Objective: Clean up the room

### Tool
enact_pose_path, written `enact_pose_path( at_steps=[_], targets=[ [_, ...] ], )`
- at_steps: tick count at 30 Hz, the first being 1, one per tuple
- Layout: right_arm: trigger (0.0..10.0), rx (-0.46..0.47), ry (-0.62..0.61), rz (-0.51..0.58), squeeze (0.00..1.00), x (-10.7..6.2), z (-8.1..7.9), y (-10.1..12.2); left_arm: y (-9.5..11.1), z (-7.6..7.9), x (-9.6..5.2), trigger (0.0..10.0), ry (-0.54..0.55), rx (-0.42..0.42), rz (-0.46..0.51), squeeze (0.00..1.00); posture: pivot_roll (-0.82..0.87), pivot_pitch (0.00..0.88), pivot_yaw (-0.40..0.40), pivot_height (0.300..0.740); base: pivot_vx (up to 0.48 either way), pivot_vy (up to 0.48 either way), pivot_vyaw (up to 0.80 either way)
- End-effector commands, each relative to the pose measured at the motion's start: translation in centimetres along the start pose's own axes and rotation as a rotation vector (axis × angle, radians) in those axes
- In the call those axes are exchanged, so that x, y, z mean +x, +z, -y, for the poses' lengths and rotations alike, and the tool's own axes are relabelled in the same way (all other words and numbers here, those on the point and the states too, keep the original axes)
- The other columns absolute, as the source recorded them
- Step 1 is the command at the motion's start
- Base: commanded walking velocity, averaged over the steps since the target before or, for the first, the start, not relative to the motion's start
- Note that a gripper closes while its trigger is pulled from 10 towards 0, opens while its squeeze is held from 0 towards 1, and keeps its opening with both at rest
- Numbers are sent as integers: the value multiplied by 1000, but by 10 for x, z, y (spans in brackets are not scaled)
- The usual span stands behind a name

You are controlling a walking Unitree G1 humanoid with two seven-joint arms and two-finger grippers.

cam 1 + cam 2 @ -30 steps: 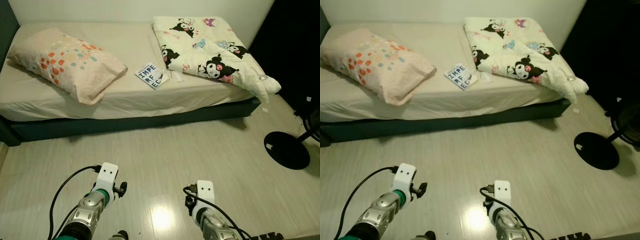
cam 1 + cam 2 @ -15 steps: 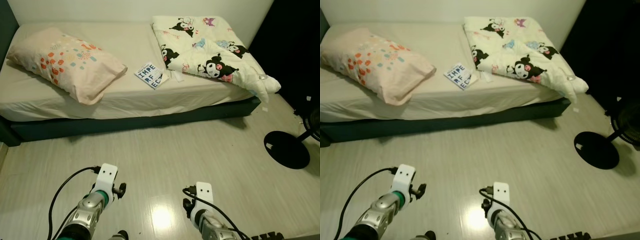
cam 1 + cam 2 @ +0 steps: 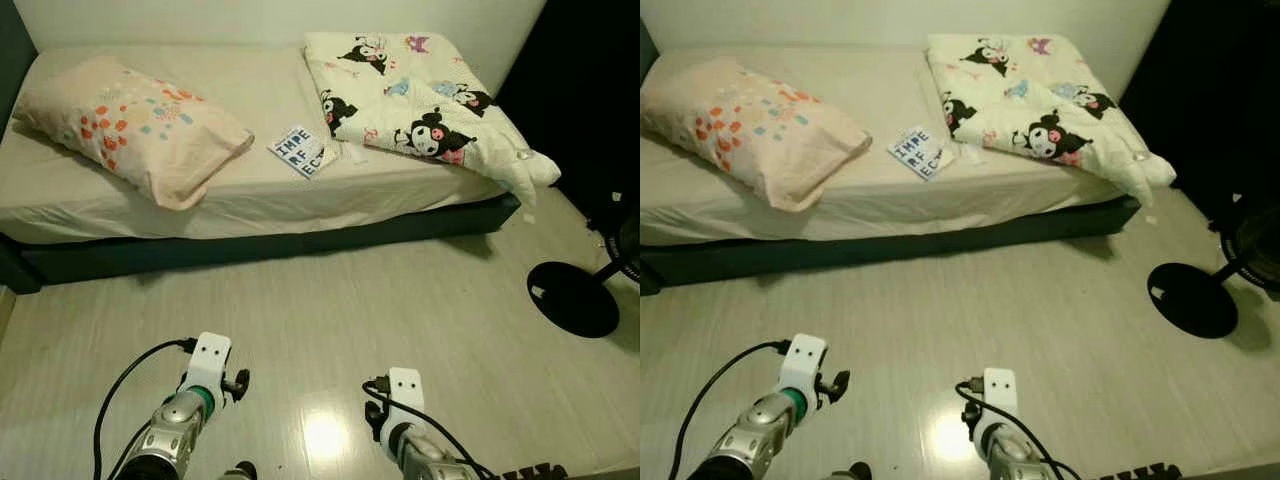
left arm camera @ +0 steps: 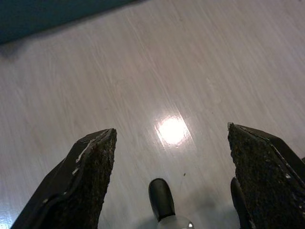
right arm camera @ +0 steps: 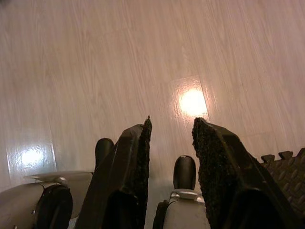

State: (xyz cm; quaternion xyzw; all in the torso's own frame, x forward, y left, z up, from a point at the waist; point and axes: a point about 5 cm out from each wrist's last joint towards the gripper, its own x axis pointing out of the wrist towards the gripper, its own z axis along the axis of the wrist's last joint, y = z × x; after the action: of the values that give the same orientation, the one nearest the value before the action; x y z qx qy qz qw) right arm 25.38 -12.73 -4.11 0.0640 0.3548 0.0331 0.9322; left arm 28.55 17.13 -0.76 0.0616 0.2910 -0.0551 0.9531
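Note:
A bed [image 3: 250,215] with a cream sheet stands ahead of me across the floor. On it lie a peach pillow [image 3: 130,120] with orange and teal dots, a small blue and white book [image 3: 303,152] near the middle, and a rumpled cartoon-print blanket [image 3: 420,100] at the right end. Both silver arms hang low in front of me, left arm [image 3: 190,400] and right arm [image 3: 410,425]. My left gripper [image 4: 170,131] is open over bare floor, with nothing between its fingers. My right gripper [image 5: 170,121] points at the floor, its fingers close together and holding nothing.
A black fan base [image 3: 572,298] and its stand sit on the floor at the right, by a dark area. Pale wood flooring [image 3: 330,300] stretches between me and the bed. A black foam mat edge [image 5: 281,167] lies near my right foot.
Both arms have sunk slightly toward the bottom of the eye views. The things on the bed have not moved.

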Motion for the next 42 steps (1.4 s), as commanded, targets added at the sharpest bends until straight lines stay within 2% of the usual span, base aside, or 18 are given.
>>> enact_pose_path(
  at_steps=[1,9,15,21,42],
  targets=[
    [10000,1,-5,-26,0,-1,2,-7,-5,2,-1,10000,1,-18,-15,0,104,51,6,740,0,0,0],
    [10000,-5,-10,-23,0,-1,4,-5,-1,1,0,10000,17,2,1,0,105,59,3,740,0,0,0],
    [10000,-32,13,-20,0,0,2,-2,2,-1,0,10000,23,-27,19,0,103,70,3,740,0,0,133],
    [10000,-32,14,-20,0,0,0,-2,3,-2,0,10000,21,-34,29,0,104,71,8,740,302,0,800],
    [10000,0,4,-18,0,0,1,-2,5,-3,0,10000,22,-26,35,0,110,71,12,740,351,0,0]
  ],
)
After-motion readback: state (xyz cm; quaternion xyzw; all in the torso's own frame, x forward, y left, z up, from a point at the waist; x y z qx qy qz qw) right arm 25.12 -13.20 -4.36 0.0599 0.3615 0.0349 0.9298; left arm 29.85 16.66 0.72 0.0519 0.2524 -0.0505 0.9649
